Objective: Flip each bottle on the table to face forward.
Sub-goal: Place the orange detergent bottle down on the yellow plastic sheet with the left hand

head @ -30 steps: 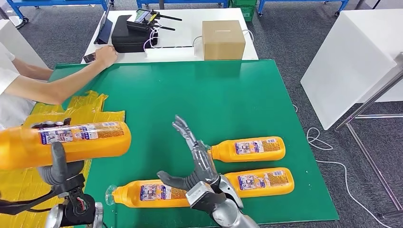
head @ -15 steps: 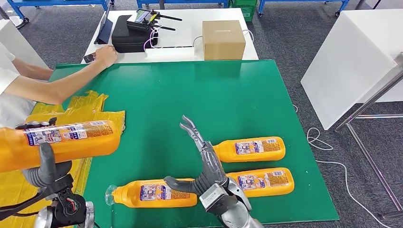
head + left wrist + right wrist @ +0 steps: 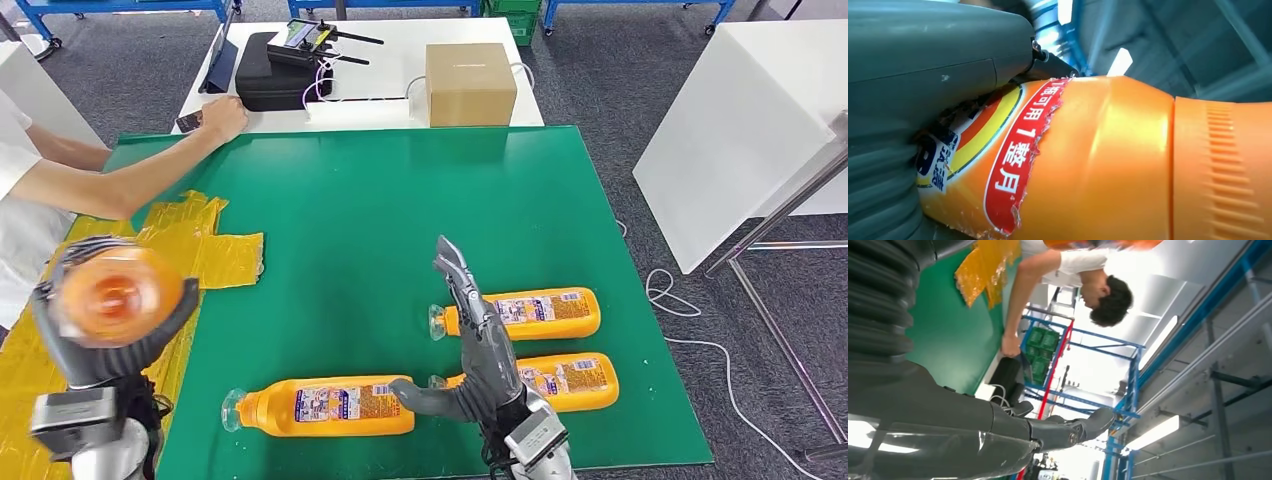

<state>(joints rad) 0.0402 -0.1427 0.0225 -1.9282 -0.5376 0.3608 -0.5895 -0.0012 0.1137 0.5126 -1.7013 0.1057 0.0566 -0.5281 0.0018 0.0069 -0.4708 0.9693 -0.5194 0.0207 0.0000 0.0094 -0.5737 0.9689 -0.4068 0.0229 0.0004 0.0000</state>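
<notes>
Left robot hand [image 3: 105, 350] grips an orange bottle [image 3: 118, 295] end-on to the head camera, over the table's [image 3: 420, 190] yellow-covered left part, while the right robot hand [image 3: 480, 350] (fingers spread, holding nothing) hovers nearest the three lying bottles [image 3: 330, 405], long axes left-right.
</notes>
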